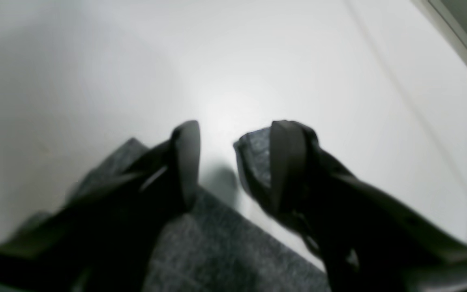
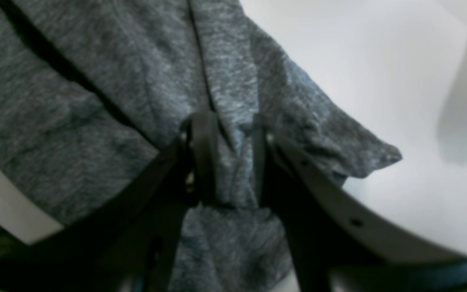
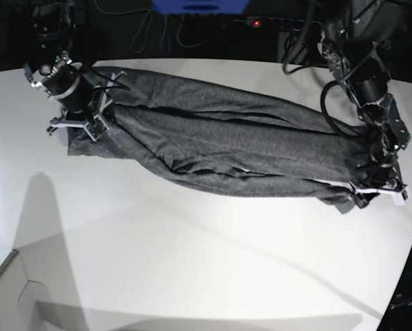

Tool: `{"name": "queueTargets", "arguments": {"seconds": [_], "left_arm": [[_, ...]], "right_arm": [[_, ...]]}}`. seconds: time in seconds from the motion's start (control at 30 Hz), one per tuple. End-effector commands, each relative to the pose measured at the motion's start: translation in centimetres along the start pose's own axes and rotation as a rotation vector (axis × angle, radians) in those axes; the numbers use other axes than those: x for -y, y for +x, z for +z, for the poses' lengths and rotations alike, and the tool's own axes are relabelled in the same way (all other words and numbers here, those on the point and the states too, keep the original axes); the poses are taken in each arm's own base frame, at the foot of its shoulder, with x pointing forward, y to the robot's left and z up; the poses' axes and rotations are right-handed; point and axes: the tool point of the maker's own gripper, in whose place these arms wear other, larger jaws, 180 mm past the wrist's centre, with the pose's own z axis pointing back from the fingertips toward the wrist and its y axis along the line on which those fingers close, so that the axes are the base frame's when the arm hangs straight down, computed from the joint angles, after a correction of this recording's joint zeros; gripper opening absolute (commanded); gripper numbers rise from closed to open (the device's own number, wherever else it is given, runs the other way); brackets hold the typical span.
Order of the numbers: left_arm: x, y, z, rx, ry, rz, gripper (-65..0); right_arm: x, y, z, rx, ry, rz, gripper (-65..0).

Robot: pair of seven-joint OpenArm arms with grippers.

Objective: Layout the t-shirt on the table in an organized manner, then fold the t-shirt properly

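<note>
Grey t-shirt (image 3: 227,148) unmarked, white table (image 3: 192,262) plain

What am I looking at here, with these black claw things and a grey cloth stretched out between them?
This is a robot with two arms working at a white table. One picture is an overview from in front; the other two come from small cameras mounted on each wrist, looking down past the claws.

The cloth is a dark grey t-shirt, stretched out long between the arms on the table.

In the overview, the right gripper is on the left side. Its wrist camera shows its two fingers part open over the shirt.

The left gripper is at the shirt's other end. Its wrist picture shows a gap between the fingertips with cloth beneath and beyond them, so it is not gripping the shirt.
</note>
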Motion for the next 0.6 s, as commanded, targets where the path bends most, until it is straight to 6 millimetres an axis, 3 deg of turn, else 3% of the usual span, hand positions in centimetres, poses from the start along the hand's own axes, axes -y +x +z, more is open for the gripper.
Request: {"name": "queueTargets", "arguments": {"seconds": [0.0,0.23,0.5,0.57], "left_arm": [[0.5,2.3,-0.2,0.055,-0.017,-0.003,-37.4],[3.2,0.9,-1.1,0.003,-0.076,-0.073,-37.4],[3.4,0.9,-1.2,0.003,-0.077,-0.073,-38.0],[3.1,0.1,-1.3,-0.018,-0.072,-0.066,-38.5]], "right_arm": [[0.6,1.1,0.3,0.041,-0.016,0.009,-49.0],[0.5,1.3,0.2,0.046,-0.013,0.01,-49.0],[0.6,1.1,0.3,0.041,-0.017,0.008,-49.0],[0.6,1.1,0.3,0.041,-0.017,0.009,-49.1]]}}
